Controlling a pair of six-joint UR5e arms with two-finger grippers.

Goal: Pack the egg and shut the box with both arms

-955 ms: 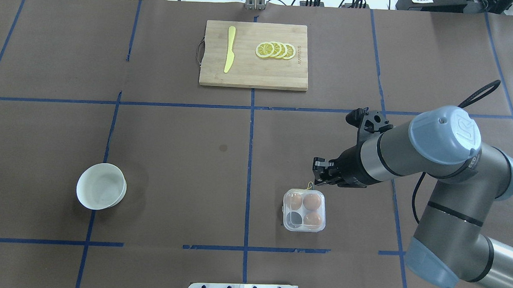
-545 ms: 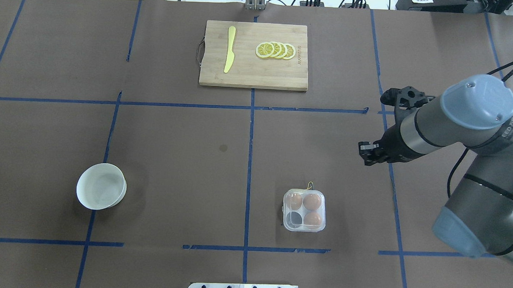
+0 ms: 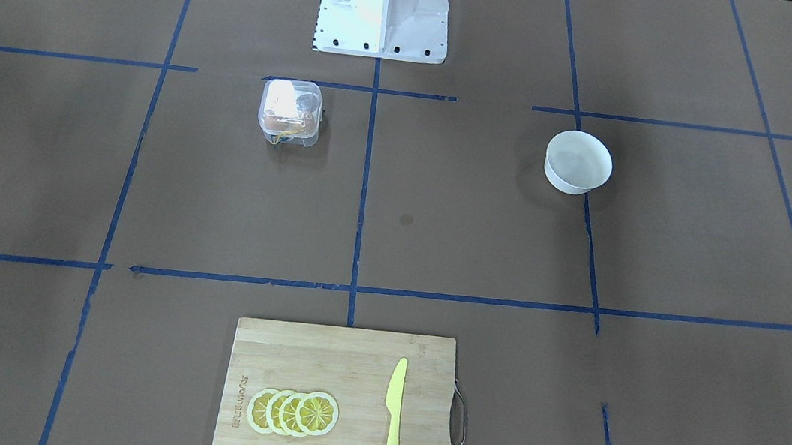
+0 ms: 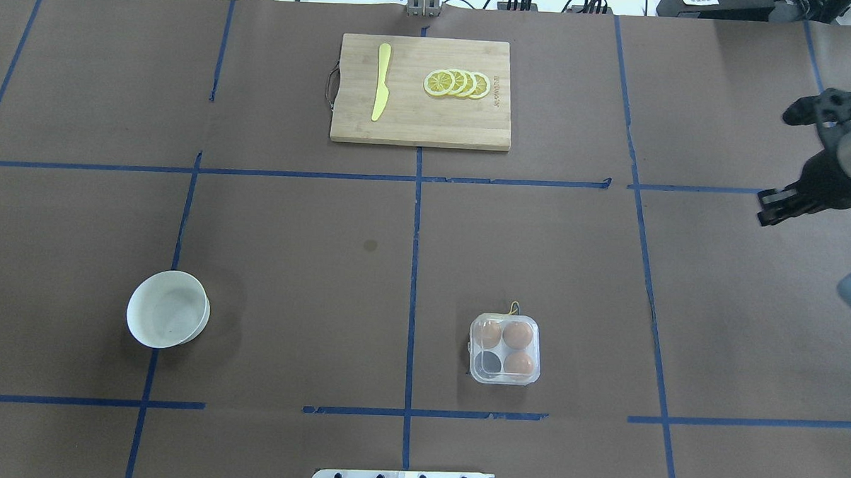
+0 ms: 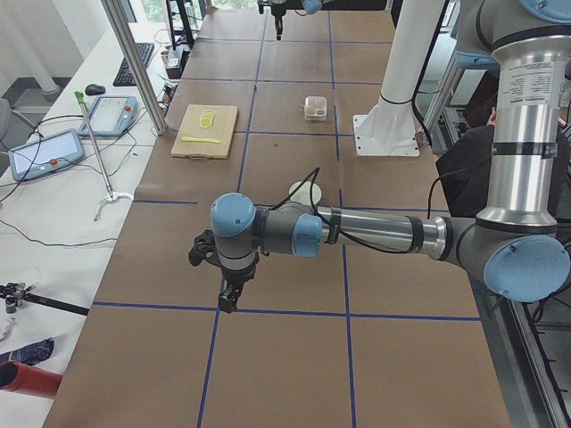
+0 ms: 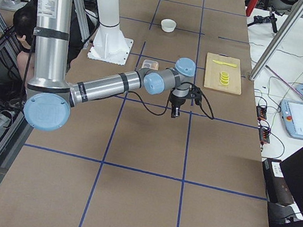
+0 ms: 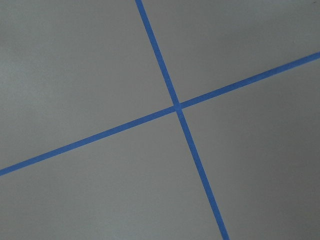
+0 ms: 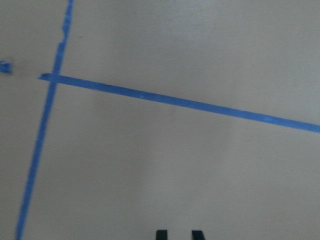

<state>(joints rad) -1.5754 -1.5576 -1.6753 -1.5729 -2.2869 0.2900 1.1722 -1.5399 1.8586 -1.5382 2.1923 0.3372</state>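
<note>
The clear plastic box (image 4: 474, 372) sits on the brown table right of centre, its lid down and a yellow band (image 4: 514, 308) at its far edge. Inside lie three alike brown eggs (image 4: 518, 334), (image 4: 491, 332), (image 4: 519, 362); I cannot tell which is the task's egg. One cell looks dark. From the front the box (image 3: 281, 96) shows glare on its lid. My right gripper (image 4: 763, 210) hangs far to the right of the box, near the table edge. Its fingertips (image 8: 161, 234) show a small empty gap. My left gripper (image 5: 227, 303) shows only in the left side view; its state is unclear.
A white bowl (image 4: 168, 318) stands at the left. At the far middle lies a wooden cutting board (image 4: 420, 125) with a yellow knife (image 4: 381, 82) and lemon slices (image 4: 457, 84). The white pedestal (image 3: 385, 2) is at the robot's side.
My right arm has drawn back from just behind the box, moving right and away to the table's right edge. The box and eggs have not moved.
</note>
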